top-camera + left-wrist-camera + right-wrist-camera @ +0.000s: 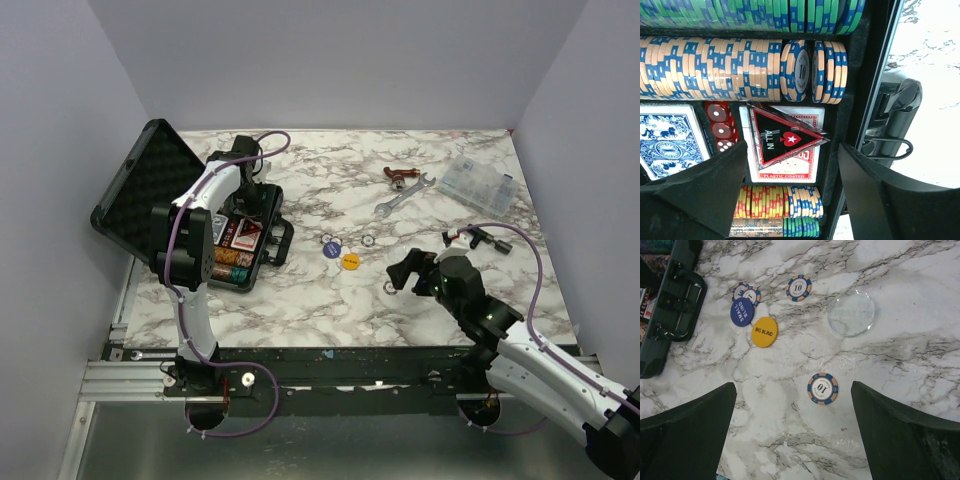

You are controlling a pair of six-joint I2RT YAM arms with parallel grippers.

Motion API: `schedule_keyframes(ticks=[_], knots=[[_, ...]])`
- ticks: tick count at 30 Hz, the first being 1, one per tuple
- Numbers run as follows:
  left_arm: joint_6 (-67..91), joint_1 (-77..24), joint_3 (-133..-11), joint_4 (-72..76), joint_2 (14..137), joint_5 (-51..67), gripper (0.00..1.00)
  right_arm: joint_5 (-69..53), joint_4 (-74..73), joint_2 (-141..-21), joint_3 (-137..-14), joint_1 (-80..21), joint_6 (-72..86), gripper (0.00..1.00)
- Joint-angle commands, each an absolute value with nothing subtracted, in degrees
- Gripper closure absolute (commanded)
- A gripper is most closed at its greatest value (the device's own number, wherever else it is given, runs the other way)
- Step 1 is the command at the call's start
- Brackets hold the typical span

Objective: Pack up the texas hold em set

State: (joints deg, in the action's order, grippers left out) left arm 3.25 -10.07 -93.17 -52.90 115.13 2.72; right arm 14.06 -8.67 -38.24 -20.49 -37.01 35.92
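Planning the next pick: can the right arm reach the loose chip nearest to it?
Probably yes. The chip lies flat and alone on the table, just ahead of the open right fingers; nothing blocks it.

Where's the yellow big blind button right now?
In the top view, the yellow big blind button lies on the marble table, to the right of the open case and just beside the blue small blind button.

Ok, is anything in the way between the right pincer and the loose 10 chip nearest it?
Nothing visible. The 10 chip lies alone on the table, framed by the open right pincer. The clear disc and the yellow disc sit farther off, apart from it.
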Motion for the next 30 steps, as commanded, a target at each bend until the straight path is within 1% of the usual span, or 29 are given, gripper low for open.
schedule_keyframes(ticks=[1,3,7,12,17,20,25,27,30], knots=[[3.25,-9.69,-92.67,-53.13,114.11,4.42,0.25,13.78,-7.92,-38.50,-21.27,-36.91,35.50,0.00],[3.32,-9.67,-92.22,-52.79,113.46,4.49,0.23,13.75,-8.00,-38.42,-21.27,-36.91,35.45,0.00],[3.99,-9.67,-91.85,-52.95,111.30,2.89,0.22,13.70,-8.12,-38.41,-21.32,-36.87,35.49,0.00],[5.61,-9.75,-88.09,-49.85,102.95,4.24,0.22,13.65,-8.09,-39.06,-21.34,-36.91,35.60,0.00],[9.40,-10.79,-79.73,-41.65,90.90,14.83,0.23,14.76,-8.18,-40.80,-22.08,-36.91,35.50,0.00],[12.54,-13.97,-75.21,-36.32,85.75,19.03,0.23,16.07,-7.95,-42.72,-22.88,-36.87,35.52,0.00],[12.46,-22.40,-76.32,-36.98,85.11,17.10,0.23,19.69,-9.70,-53.87,-29.24,-36.80,33.88,0.00],[12.18,-24.45,-76.73,-37.45,85.25,17.81,0.23,21.05,-10.80,-60.50,-33.16,-36.78,31.96,0.00],[12.21,-25.78,-76.91,-37.80,84.23,17.66,0.23,25.46,-16.43,-73.58,-41.96,-36.16,31.12,0.00]])
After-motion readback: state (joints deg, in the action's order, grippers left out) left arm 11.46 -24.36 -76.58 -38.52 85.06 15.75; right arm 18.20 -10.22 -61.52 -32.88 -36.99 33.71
